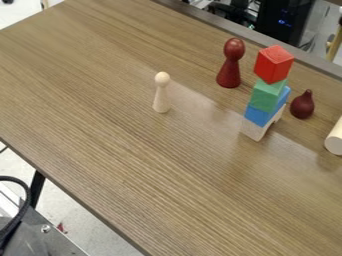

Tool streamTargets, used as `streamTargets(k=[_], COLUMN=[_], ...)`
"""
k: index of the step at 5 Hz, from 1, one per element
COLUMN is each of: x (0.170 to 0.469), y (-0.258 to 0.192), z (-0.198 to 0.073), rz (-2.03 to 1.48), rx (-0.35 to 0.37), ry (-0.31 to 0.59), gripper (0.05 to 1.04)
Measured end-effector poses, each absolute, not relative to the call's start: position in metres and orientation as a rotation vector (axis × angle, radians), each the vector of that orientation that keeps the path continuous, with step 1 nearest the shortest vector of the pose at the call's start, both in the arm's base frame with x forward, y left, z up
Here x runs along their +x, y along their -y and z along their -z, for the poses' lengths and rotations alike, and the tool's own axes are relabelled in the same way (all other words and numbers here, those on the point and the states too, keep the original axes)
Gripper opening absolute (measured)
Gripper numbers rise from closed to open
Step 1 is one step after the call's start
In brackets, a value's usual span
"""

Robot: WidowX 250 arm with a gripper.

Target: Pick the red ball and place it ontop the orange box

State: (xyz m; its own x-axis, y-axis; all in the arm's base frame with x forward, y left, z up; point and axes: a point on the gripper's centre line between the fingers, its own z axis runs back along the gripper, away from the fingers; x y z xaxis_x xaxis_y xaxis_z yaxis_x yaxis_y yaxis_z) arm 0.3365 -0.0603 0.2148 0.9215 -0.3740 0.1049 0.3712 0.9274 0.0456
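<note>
A bright red block (274,63) is at the top of a small tower, tilted, with one corner toward the camera. Under it comes a green block (268,95), then a blue block (258,116), and a pale wooden arch-like piece (254,130) at the bottom. Just right of the tower stands a dark red rounded piece (302,106) with a short stem on top. Behind and left of the tower is a dark red peg figure (230,70) with a round head. Which of these the task's ball and box are, I cannot tell.
A pale wooden peg figure (161,94) stands upright left of the tower on the brown table (127,150). At the right edge lies a pale wooden cylinder (335,141). Below the table's left edge are a metal plate (47,237) and a black cable (25,200).
</note>
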Motion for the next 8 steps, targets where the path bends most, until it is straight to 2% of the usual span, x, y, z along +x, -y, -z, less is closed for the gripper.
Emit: streamTargets(k=[1,2,5,7,8], x=[0.338,0.347,0.382,0.411,0.419], y=[0.061,0.069,0.1,0.123,0.129], z=[-0.202,-0.191,-0.181,-0.146,-0.121], rz=[0.385,0.426,0.608,0.698,0.717], rx=[0.025,0.028,0.029,-0.001,-0.001], ry=[0.072,0.071,0.191,0.272,0.263], gripper=[1.0,1.0,1.0,1.0,1.0])
